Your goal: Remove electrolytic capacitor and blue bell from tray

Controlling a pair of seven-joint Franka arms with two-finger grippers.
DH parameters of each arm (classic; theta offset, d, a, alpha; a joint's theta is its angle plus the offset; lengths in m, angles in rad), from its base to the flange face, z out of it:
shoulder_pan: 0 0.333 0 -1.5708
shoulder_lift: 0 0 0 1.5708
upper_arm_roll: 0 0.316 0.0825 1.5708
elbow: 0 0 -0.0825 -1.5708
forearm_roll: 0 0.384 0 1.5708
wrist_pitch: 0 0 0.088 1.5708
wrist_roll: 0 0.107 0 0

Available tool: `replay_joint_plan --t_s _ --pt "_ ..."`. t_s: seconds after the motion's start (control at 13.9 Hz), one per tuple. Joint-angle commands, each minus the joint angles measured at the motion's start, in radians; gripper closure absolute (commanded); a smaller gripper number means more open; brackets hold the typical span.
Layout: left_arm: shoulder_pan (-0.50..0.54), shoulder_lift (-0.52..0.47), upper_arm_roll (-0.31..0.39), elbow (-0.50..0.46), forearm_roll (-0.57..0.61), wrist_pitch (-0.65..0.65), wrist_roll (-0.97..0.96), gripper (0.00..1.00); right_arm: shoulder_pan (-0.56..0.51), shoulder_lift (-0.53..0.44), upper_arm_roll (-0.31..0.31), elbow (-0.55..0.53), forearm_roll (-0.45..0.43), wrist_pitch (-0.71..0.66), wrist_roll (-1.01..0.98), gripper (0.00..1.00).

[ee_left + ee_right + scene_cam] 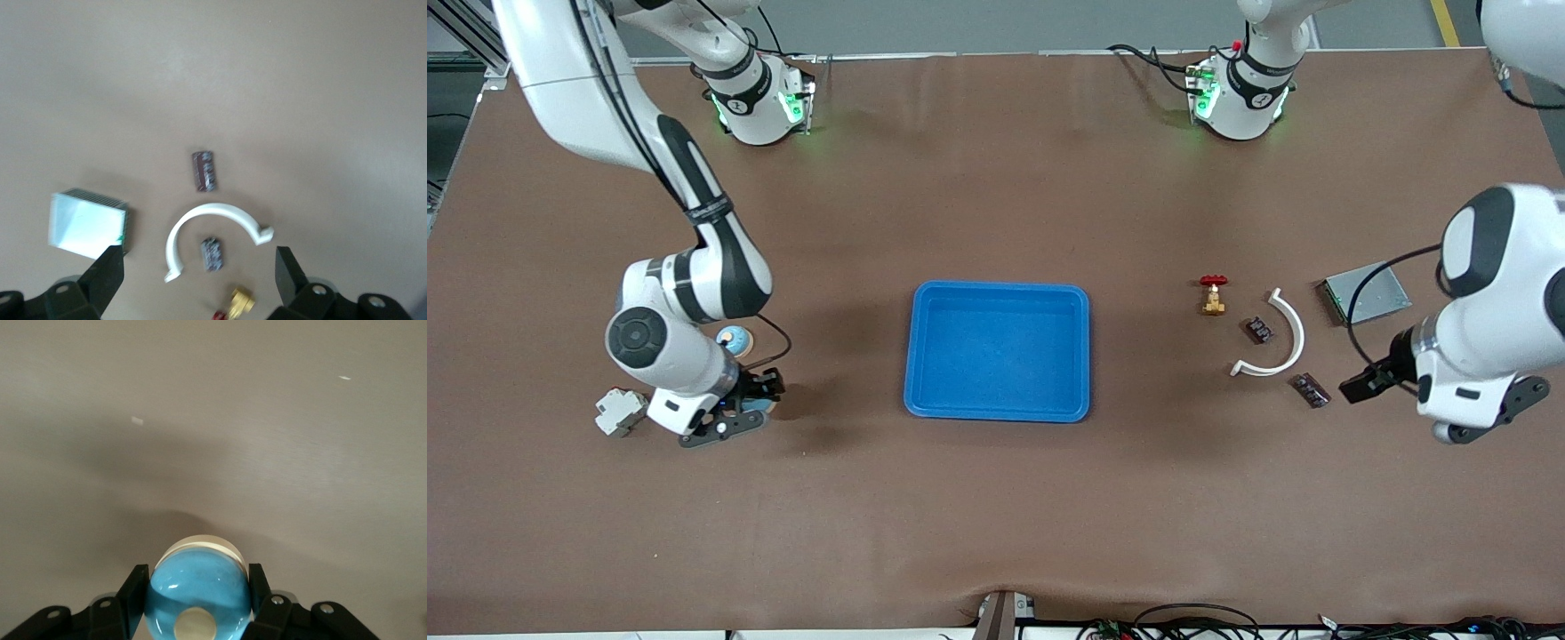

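Note:
Two dark capacitors lie toward the left arm's end of the table, one (1258, 330) (212, 253) inside a white curved piece, the other (1312, 390) (204, 171) just outside it and nearer the front camera. My left gripper (1362, 384) (199, 263) hangs open and empty over the table beside that outer capacitor. My right gripper (763, 391) (199, 600) is shut on a blue bell (198, 590), low over the table at the right arm's end. A second blue bell (735, 339) sits on the table, partly hidden by the right arm.
A blue tray (1085, 356) stands mid-table. Near the capacitors are the white curved piece (1285, 342) (200, 215), a brass valve with a red handle (1213, 296) (240, 301) and a grey plate (1368, 293) (87, 225). A pale grey block (620, 411) lies beside the right gripper.

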Motion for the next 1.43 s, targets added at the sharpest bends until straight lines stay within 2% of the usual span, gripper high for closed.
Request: replay_joint_plan --t_s 0.0,0.22,0.43,0.5,0.57,0.72,0.93,1.08,1.36 --pt "0.010 -0.135 -0.003 -0.024 -0.054 -0.083 0.093 0.00 -0.081 -0.021 0.025 -0.079 0.012 0.096 -0.139 1.00" --pt "0.011 -0.224 0.000 -0.023 -0.095 -0.151 0.191 0.00 -0.137 -0.017 0.043 -0.095 0.024 0.106 -0.207 1.00" --pt "0.011 -0.304 0.023 -0.030 -0.161 -0.186 0.276 0.00 -0.205 0.014 0.098 -0.109 0.120 0.138 -0.294 1.00" --pt "-0.006 -0.319 0.063 -0.033 -0.175 -0.191 0.289 0.00 -0.214 0.022 0.107 -0.108 0.160 0.138 -0.328 1.00" --pt "-0.068 -0.336 0.138 -0.035 -0.187 -0.204 0.331 0.00 -0.214 0.023 0.107 -0.109 0.192 0.138 -0.357 1.00" --pt "-0.205 -0.372 0.314 -0.039 -0.212 -0.208 0.427 0.00 -0.219 0.023 0.106 -0.108 0.199 0.138 -0.387 1.00" --pt "-0.326 -0.405 0.498 -0.058 -0.269 -0.208 0.551 0.00 -0.234 0.025 0.106 -0.103 0.199 0.138 -0.425 1.00" --pt "-0.345 -0.442 0.526 -0.091 -0.269 -0.208 0.584 0.00 -0.240 0.025 0.104 -0.102 0.199 0.140 -0.445 1.00" --pt "-0.343 -0.468 0.517 -0.102 -0.269 -0.229 0.590 0.00 -0.251 0.066 0.104 -0.100 0.199 0.190 -0.454 1.00"
